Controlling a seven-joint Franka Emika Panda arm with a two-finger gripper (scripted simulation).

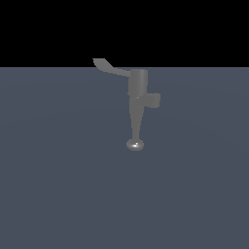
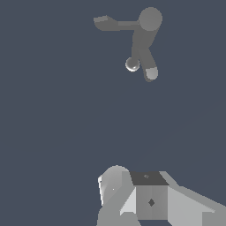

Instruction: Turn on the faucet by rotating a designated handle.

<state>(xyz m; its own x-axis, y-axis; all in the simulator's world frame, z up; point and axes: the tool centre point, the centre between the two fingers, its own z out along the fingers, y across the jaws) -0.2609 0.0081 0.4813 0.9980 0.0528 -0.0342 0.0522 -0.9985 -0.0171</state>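
Sitting alone on the flat blue-grey tabletop (image 1: 58, 185): the faucet (image 1: 137, 95), small, grey, metallic. Standing out as the landmark, its cylindrical body (image 1: 138, 81). Tapering away from the body, a stem (image 1: 135, 124), ending in a rounded shiny knob (image 1: 135, 144). Sticking out of the body toward the exterior view's right, a short blocky stub (image 1: 153, 100). Leaving the body toward the exterior view's left, the handle (image 1: 111, 68), long, thin, flat, bending slightly upward and widening into a paddle-like tip (image 1: 100, 62) showing against the black background (image 1: 194, 29).

Appearing in the wrist view too, seen end-on: the faucet (image 2: 141, 42) with the round end of the body (image 2: 150, 19), the handle (image 2: 114, 23) reaching out sideways from it, the knob (image 2: 132, 64) and the stub (image 2: 150, 73) lying close together away from the body, roughly at right angles to the handle.

Not showing in the exterior view at all: arm or hand. Showing only in the wrist view, pale blocky parts of the hand (image 2: 145, 198), well apart from the faucet, with bare tabletop (image 2: 53, 114) lying between. Touching nothing, holding nothing visible. Fingertips not making themselves out clearly, so spread of the hand, wide or narrow: cannot tell.

Handle untouched, joined to the body and pointing away from the stub side.
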